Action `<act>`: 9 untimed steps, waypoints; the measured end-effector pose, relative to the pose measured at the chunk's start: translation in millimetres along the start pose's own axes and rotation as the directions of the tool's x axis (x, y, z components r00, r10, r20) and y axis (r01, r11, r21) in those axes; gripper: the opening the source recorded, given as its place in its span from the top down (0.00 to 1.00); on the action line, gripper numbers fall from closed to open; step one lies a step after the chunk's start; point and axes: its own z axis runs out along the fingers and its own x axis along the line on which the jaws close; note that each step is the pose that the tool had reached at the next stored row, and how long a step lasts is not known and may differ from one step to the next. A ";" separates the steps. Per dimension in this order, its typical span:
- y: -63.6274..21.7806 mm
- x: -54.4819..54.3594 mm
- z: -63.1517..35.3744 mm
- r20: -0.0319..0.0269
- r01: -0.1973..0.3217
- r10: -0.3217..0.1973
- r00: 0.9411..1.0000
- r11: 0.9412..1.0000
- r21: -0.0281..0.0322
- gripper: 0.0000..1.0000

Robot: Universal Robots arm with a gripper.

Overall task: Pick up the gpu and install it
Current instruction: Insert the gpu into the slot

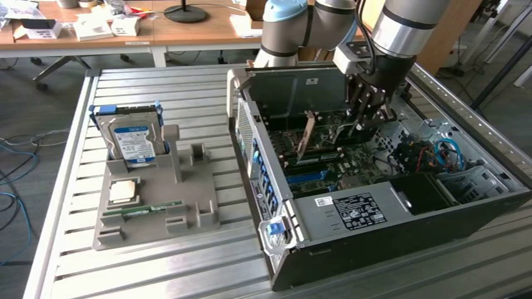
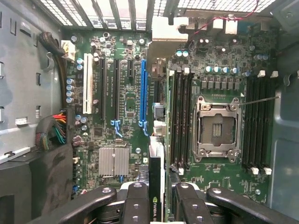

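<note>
The hand (image 2: 157, 205) is clenched on the gpu (image 2: 156, 179), holding the card edge-on between its fingers (image 2: 135, 200). It is inside the open computer case (image 1: 332, 249), over the motherboard (image 2: 121, 126). The long blue slot (image 2: 142, 88) runs ahead of the hand, just beside the card's line.

In judgement, good seating requires the card edge parallel to and directly over the slot, the card square to the board, and even pressure.

Writing: a green logo mark shows on the card at the hand, its lettering reading NVIDIA. The hard drive (image 1: 133, 143) stands on the desk (image 1: 166, 268), well apart from the hand. Its blue-white label cannot be read.
</note>
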 end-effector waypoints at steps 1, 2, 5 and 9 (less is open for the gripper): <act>0.0 0.0 0.0 0.000 0.000 0.000 1.000 1.000 0.000 0.73; 0.0 0.0 0.0 0.000 0.000 0.000 1.000 1.000 0.000 0.73; 0.0 0.0 1.2 0.001 0.000 0.000 1.000 1.000 0.000 0.73; -0.1 0.1 3.7 0.000 0.000 0.000 1.000 1.000 0.000 0.73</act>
